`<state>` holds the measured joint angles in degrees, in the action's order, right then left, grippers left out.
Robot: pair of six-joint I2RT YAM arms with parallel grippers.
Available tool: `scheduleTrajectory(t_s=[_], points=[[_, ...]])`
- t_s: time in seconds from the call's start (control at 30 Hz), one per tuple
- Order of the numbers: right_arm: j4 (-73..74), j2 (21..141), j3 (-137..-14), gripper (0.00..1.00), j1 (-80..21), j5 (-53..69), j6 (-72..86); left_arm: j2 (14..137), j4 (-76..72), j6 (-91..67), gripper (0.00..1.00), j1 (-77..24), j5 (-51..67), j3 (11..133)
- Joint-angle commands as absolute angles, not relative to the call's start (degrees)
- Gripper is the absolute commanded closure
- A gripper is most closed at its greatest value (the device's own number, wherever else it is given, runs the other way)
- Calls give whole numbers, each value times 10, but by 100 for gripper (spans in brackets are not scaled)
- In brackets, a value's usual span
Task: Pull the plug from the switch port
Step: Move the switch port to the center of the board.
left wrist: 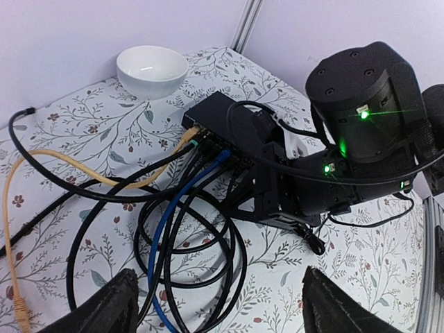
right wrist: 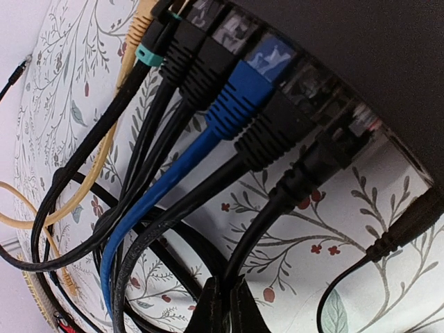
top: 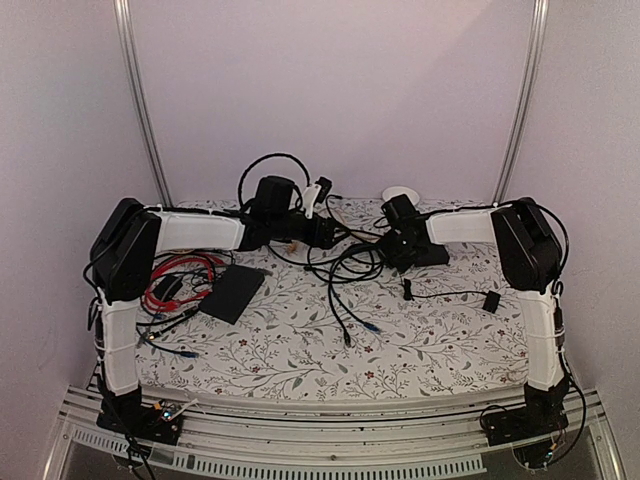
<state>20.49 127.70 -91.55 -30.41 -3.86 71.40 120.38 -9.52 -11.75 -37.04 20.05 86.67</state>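
The black switch (right wrist: pixel 361 48) fills the top right of the right wrist view, with a row of plugs along its edge. A black plug (right wrist: pixel 316 163) sits in a port next to the blue plug (right wrist: pixel 243 97). My right gripper (right wrist: pixel 225 309) is shut on the black cable (right wrist: pixel 263 229) of the plug two places right of the blue one, a short way below the plug. In the left wrist view the switch (left wrist: pixel 218 114) lies past a tangle of cables, half covered by the right arm's wrist (left wrist: pixel 361 125). My left gripper (left wrist: pixel 222 312) hangs open above the cable loops, holding nothing.
A white bowl (left wrist: pixel 151 69) stands behind the switch. Yellow (left wrist: pixel 83 166), blue (left wrist: pixel 163 229) and black cables sprawl across the floral cloth. A thin black slab (top: pixel 232 292) and red wires (top: pixel 180 275) lie at the left. A small black adapter (top: pixel 490 300) lies at the right.
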Motion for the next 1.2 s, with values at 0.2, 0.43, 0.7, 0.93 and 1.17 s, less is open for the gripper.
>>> scheduleTrajectory(t_s=[0.2,0.43,0.7,0.93,1.17], points=[[228,1281,-869,98,-320,-7,681,1157,-127,-109,19,-359,197,835],[210,1223,-785,98,-333,-5,663,1145,-124,-115,19,-361,197,832],[177,1126,-659,98,-336,13,625,1139,-91,-95,18,-382,175,841],[179,1056,-566,97,-337,22,566,1155,-63,-81,18,-418,153,855],[196,983,-485,97,-337,11,520,1200,-40,-79,19,-444,155,891]])
